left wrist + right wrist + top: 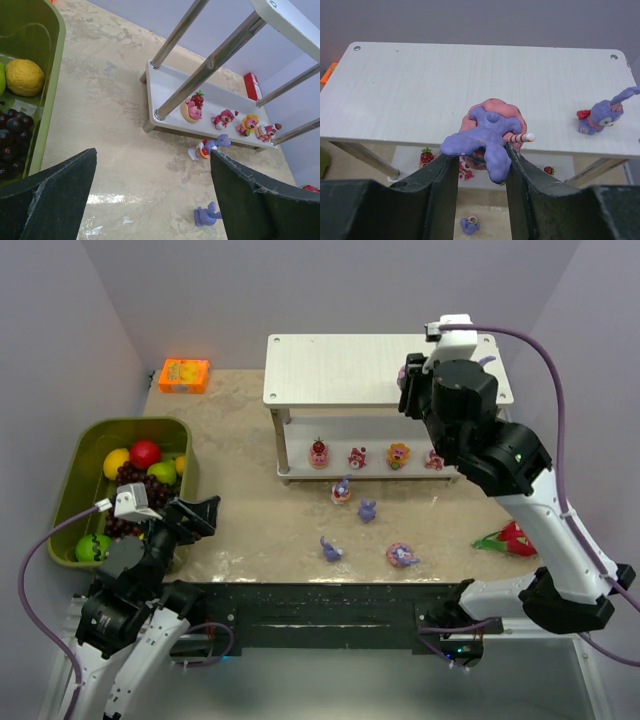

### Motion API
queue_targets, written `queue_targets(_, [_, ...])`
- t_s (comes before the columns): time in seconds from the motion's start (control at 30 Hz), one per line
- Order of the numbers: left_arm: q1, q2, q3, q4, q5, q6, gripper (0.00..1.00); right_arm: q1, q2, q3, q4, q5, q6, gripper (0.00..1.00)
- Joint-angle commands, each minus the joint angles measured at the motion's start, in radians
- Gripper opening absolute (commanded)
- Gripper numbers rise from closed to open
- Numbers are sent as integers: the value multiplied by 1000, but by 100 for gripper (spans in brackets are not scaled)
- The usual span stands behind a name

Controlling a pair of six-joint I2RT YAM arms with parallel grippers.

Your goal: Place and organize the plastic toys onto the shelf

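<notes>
The right claw point(482, 160) was closed on a purple bunny on a pink donut base point(485, 137), holding it above the front edge of the shelf point(420, 90), over the pale top board. In the wrist view a second bunny point(602, 116) stood on that board at three o'clock of the held one, well apart. Four cake-like figures point(357, 456) sat in a row on the lower board, and four loose bunnies point(367, 510) lay on the table point(250, 440) at six o'clock of the shelf. The left claw point(152, 152) hung with its jaws spread wide and nothing between them, beside the green bin point(75, 480) at nine o'clock of the table.

The figurine looked like hard, glossy plastic – light, stiff and likely slippery against the flat pads. Its ears and the small striped stick are thin parts and poor places to pinch. The donut base is the widest, firmest part, so the grip belongs across it – though the pads appeared to meet body and base together, and the angle hid exactly where.
</notes>
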Motion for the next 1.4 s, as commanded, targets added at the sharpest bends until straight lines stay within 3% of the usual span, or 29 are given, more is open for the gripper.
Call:
queue_targets(0.0, [6, 13, 15, 23, -3, -7, 100, -87, 62, 78, -29, -160, -91, 0])
queue_targets(0.63, [6, 17, 15, 25, -3, -7, 100, -442, 98, 28, -16, -503, -131, 0])
queue_targets(1.17, [6, 14, 15, 24, -3, -8, 99, -575, 89, 34, -40, -710, -91, 2])
queue_targets(1.37, [6, 14, 15, 20, -3, -10, 99, -588, 116, 66, -94, -716, -53, 2])
